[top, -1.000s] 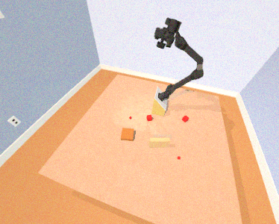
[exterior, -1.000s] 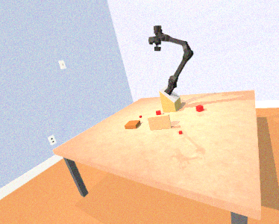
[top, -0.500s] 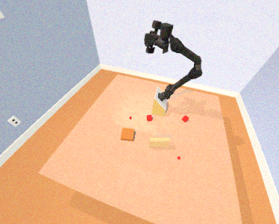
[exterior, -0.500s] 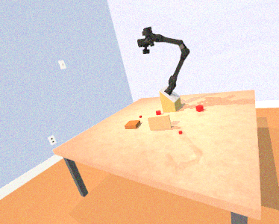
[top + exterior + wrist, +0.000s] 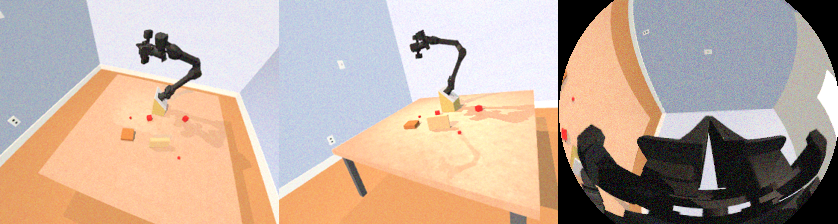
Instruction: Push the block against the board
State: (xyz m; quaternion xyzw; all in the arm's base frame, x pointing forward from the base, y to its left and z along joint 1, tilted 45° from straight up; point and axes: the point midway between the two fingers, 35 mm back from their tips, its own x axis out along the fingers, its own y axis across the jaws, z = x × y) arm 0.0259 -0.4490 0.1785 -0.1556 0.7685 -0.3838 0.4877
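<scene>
The square block (image 5: 127, 134) (image 5: 411, 125) is orange and lies flat on the table. The board (image 5: 160, 142) (image 5: 439, 122) is a pale plank that stands on a long edge, to the right of the block in the top and exterior views. A gap of bare table separates the two. My gripper (image 5: 138, 45) (image 5: 412, 48) (image 5: 709, 118) is shut and empty, raised high above the table and away from both parts. In the wrist view its fingertips meet in front of the walls. The board does not show clearly there.
A red cube (image 5: 149, 118) (image 5: 437, 112) lies behind the two parts, near the yellow and white arm base (image 5: 159, 108) (image 5: 447, 103). Another red cube (image 5: 185, 119) (image 5: 478, 108) lies right of the base. Small red pieces lie behind the block (image 5: 130, 118) and right of the board (image 5: 178, 157).
</scene>
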